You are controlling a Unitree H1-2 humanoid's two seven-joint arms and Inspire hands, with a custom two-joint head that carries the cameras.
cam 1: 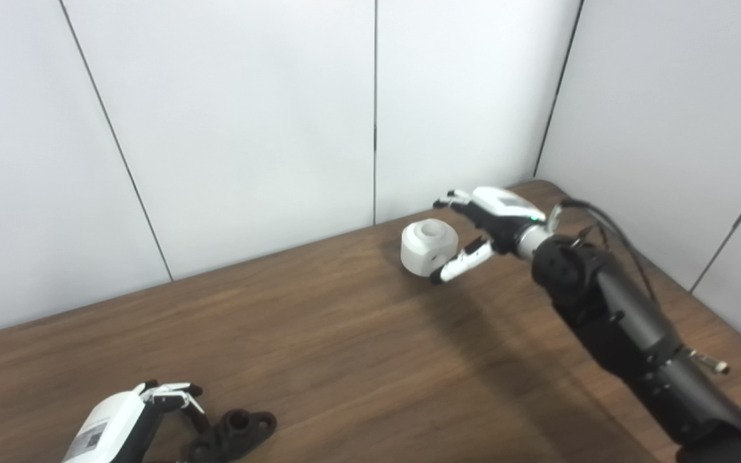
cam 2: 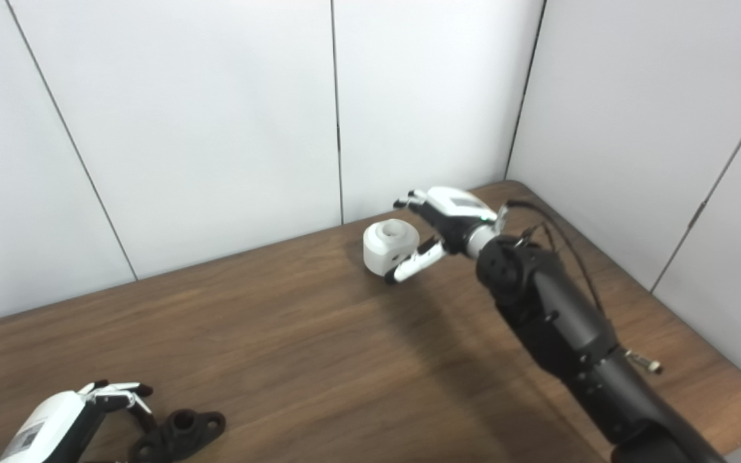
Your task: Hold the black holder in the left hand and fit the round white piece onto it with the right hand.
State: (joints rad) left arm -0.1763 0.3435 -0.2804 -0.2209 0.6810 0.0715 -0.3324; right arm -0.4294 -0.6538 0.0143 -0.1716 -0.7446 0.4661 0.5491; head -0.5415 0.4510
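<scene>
The round white piece (cam 1: 428, 247) sits on the wooden table (cam 1: 345, 334) at the far right, close to the white wall panels (cam 1: 248, 128). The right hand (cam 1: 483, 228) is just to its right, with fingers (cam 1: 451, 199) spread above and behind the piece and the thumb (cam 1: 460, 263) reaching along its near right side. The hand is open around the piece; whether any fingertip touches it cannot be told.

The black holder (cam 1: 232, 434) is held in the left hand at the near left edge, well apart from the white piece. The left hand (cam 1: 129, 421) is just to the holder's left, its fingers (cam 1: 174, 392) curled down beside it, gripping its left end. The hand is closed on the holder.
</scene>
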